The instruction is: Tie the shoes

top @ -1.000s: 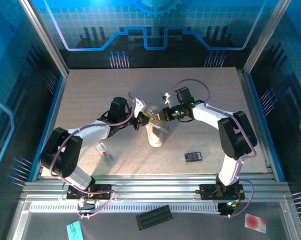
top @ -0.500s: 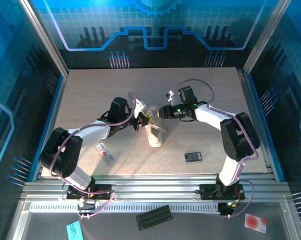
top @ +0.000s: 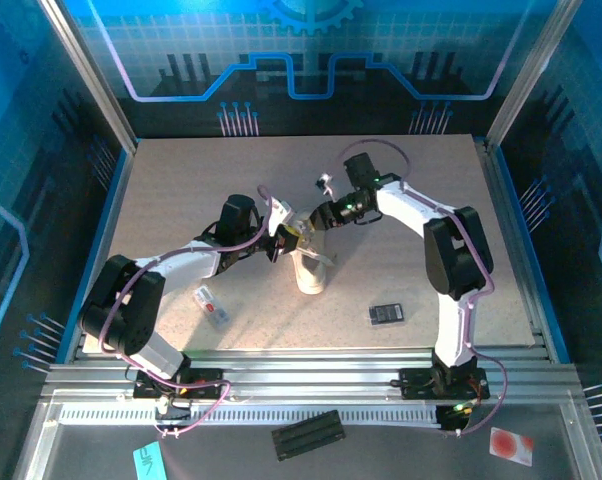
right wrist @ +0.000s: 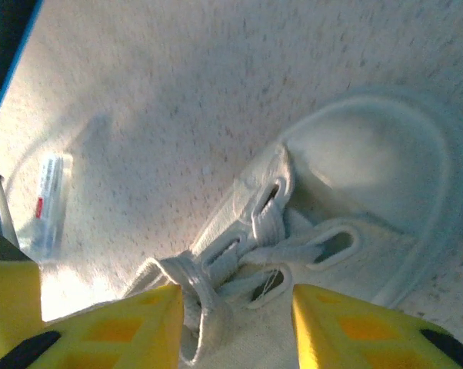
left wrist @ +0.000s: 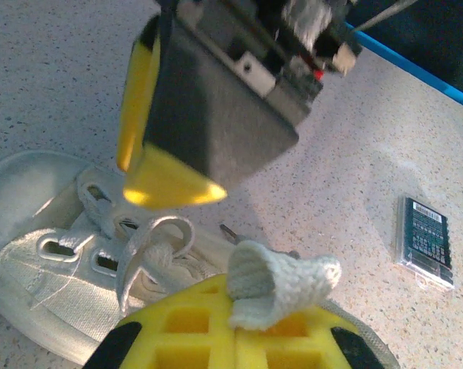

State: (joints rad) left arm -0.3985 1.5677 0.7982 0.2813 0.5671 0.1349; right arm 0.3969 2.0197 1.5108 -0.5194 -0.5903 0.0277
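Note:
The small cream sneaker [top: 311, 272] lies mid-table, toe away from the arm bases; in the right wrist view its toe cap [right wrist: 370, 177] and eyelets are lit. My left gripper [top: 284, 240] sits at the shoe's left side, shut on a folded piece of pale lace [left wrist: 281, 286] between its yellow fingers [left wrist: 178, 330]. My right gripper [top: 314, 220] hovers over the laced top, open, with a lace loop [right wrist: 197, 307] standing between its fingers, close to the left one [right wrist: 131, 323]. Its dark body and yellow fingers [left wrist: 166, 184] hang right above the left gripper.
A small black rectangular device [top: 385, 314] [left wrist: 425, 242] lies right of the shoe. A flat white-and-red packet [top: 211, 305] [right wrist: 47, 204] lies to its left, near the left arm. The blue table edge [left wrist: 416, 69] runs behind.
The right arm has swung left and back, carrying its gripper a little further over the shoe's laces. The left arm and the shoe have stayed put.

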